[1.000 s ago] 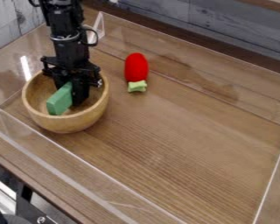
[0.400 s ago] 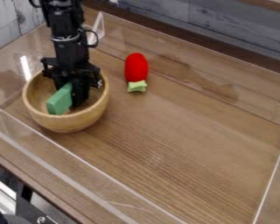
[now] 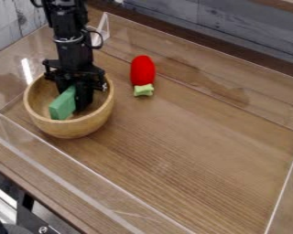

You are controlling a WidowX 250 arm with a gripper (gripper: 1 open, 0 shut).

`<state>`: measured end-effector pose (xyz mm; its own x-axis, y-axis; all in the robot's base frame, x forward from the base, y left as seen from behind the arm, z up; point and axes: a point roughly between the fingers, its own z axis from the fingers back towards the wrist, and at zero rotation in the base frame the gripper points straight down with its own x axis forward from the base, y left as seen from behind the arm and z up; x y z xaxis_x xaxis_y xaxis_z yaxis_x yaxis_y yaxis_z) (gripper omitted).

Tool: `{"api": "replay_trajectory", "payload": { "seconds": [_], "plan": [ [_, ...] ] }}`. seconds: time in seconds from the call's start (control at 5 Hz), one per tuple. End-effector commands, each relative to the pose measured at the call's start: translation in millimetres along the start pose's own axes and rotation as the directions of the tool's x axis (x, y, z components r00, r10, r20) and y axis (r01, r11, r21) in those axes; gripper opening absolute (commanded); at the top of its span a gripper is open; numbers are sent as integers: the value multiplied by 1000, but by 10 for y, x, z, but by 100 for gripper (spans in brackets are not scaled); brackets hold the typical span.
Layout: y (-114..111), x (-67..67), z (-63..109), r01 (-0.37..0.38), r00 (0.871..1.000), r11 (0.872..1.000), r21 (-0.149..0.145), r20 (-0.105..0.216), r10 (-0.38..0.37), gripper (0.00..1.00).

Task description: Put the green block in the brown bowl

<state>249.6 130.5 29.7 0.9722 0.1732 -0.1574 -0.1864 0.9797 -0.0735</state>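
So the black pincer (image 3: pixel 73 85) points straight down into the round light brown wooden bowl (image 3: pixel 94 119) and it's clamped shut on the top end of the long flat light green block (image 3: pixel 65 104). The block sits tilted inside the bowl, lower end down near the bowl's floor. Off to the right on the wooden tabletop (image 3: pixel 198 137), near the bowl, there's a small red object with a green base (image 3: pixel 142 74).

The arm (image 3: pixel 67 27) is showing as a slim, all-black column of stacked segments with thin black cables running alongside, ending in a black gripper (image 3: pixel 78 91) with blocky fingers.
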Motion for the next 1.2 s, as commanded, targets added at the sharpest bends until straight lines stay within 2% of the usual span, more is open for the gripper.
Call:
{"api": "replay_trajectory", "payload": {
  "seconds": [0.0,1.0],
  "plan": [
    [14,73,129,3,999,1000,18,40,-4,0],
    [-37,68,213,-9,999,1000,7,31,9,0]
  ]
}}
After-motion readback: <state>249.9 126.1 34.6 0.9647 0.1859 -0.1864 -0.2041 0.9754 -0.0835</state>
